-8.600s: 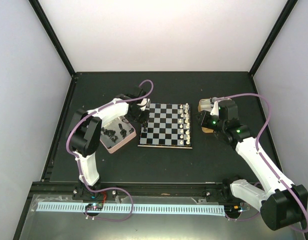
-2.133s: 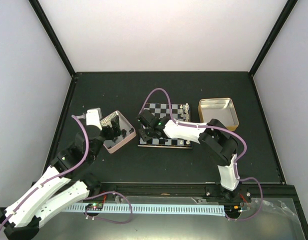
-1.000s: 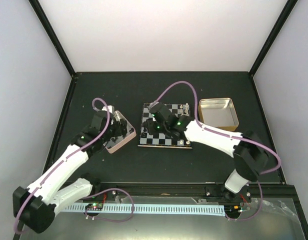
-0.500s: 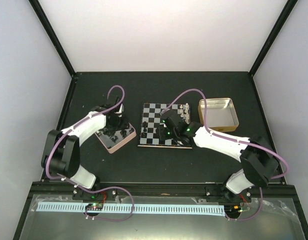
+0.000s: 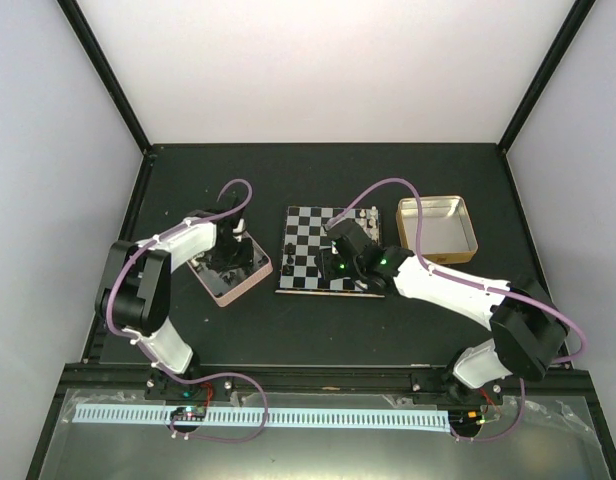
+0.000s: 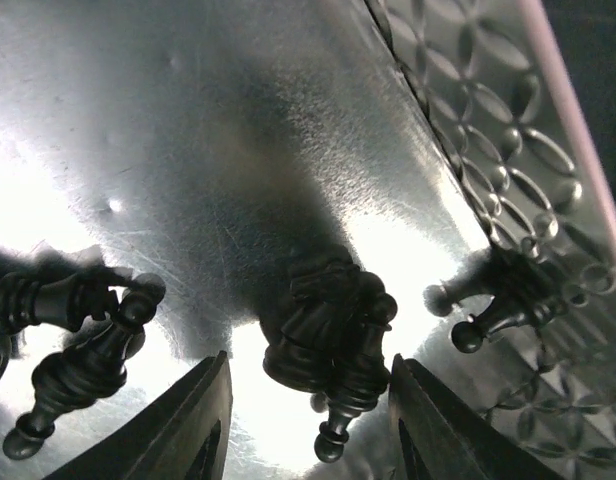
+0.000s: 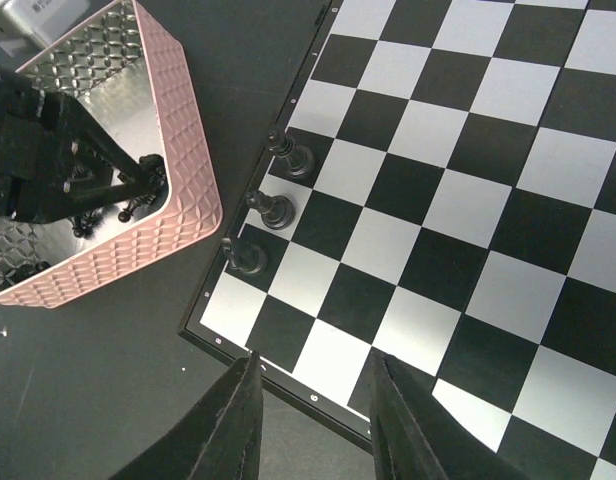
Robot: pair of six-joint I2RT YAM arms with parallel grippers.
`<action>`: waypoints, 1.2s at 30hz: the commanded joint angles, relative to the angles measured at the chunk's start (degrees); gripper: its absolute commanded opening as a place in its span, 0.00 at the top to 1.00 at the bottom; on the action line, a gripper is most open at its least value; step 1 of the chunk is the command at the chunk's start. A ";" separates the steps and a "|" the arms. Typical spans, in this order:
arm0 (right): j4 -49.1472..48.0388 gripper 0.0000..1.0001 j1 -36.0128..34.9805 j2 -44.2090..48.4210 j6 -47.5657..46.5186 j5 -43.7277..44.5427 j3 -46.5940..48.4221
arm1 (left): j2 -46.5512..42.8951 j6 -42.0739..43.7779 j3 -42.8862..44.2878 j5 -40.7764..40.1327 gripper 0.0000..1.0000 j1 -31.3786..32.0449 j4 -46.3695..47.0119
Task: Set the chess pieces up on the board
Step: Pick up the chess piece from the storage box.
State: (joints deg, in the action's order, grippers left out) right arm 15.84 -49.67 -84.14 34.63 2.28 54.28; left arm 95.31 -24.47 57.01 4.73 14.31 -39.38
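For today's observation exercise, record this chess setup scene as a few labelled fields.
board: three black chess pieces standing along one edge
pink tin: loose black pieces inside
left gripper: inside the tin, straddling one black piece
right gripper: open, above the board's corner
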 commanded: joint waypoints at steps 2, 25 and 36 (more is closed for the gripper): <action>-0.56 0.71 0.37 1.08 0.67 0.70 -0.45 | 2.25 1.62 1.82 0.43 0.62 -0.66 -1.12; -0.19 0.77 0.43 0.92 0.88 -2.25 1.07 | 4.59 1.34 3.06 -1.08 0.60 -3.22 2.86; -0.37 0.78 0.37 0.64 0.61 -2.83 1.13 | 5.20 0.76 4.06 -4.33 0.67 -3.22 4.73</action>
State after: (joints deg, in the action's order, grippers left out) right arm 15.86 -49.67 -84.14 35.05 -0.23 54.28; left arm 99.15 -23.22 58.98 2.15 11.57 -36.25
